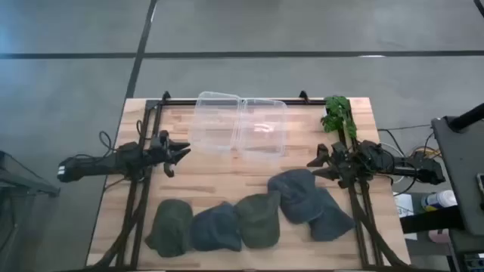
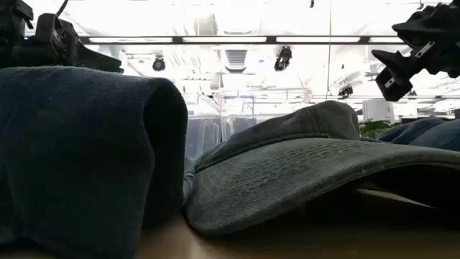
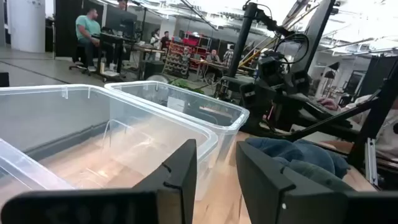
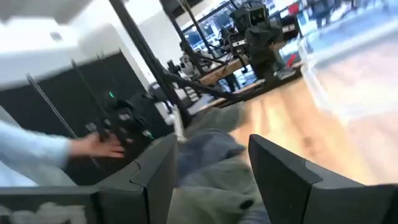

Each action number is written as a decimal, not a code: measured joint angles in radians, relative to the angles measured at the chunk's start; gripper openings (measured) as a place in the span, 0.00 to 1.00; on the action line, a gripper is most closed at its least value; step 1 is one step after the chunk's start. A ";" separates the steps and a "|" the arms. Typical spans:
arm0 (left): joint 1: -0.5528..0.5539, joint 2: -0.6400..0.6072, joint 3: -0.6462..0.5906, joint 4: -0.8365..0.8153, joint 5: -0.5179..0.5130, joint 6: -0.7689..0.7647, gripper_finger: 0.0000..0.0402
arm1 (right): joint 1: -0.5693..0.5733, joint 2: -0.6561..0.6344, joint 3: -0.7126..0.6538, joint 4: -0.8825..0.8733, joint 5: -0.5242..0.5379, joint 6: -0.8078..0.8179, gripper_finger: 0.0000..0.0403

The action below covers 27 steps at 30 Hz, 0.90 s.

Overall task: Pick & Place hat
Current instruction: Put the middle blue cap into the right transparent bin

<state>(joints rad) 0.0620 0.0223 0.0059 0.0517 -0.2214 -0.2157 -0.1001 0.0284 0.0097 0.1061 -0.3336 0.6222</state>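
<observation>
Jaws of right gripper (image 1: 312, 167) spread, empty, above the hats (image 1: 306, 198); left gripper (image 1: 184, 153) likewise.

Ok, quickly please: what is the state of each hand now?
Left hand: open, holding nothing.
Right hand: open, holding nothing, above the hats.

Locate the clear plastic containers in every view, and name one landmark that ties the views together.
High view: clear plastic containers at the table's far middle, between both arms.
Low view: partly visible behind the hats.
Left wrist view: fill the near left.
Right wrist view: blurred edge, upper right.
Shared landmark: the row of hats.
</observation>
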 joint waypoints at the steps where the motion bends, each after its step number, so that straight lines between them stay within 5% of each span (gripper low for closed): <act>1: 0.000 0.000 0.000 0.000 0.000 0.006 0.26 | 0.000 0.000 0.000 0.008 0.000 0.064 0.48; 6: 0.001 0.000 0.000 0.059 -0.017 -0.060 0.26 | 0.000 0.000 0.000 0.043 0.001 0.260 0.48; 13: 0.002 0.000 0.000 0.083 -0.014 -0.307 0.26 | 0.000 0.000 0.000 0.055 0.024 0.258 0.48; 27: 0.001 0.000 0.000 0.096 -0.012 -0.391 0.26 | 0.000 0.000 0.000 0.056 0.023 0.243 0.48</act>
<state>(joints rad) 0.0628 0.0223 0.0059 0.1481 -0.2333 -0.6071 -0.1005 0.0284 0.0097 0.1618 -0.3103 0.8657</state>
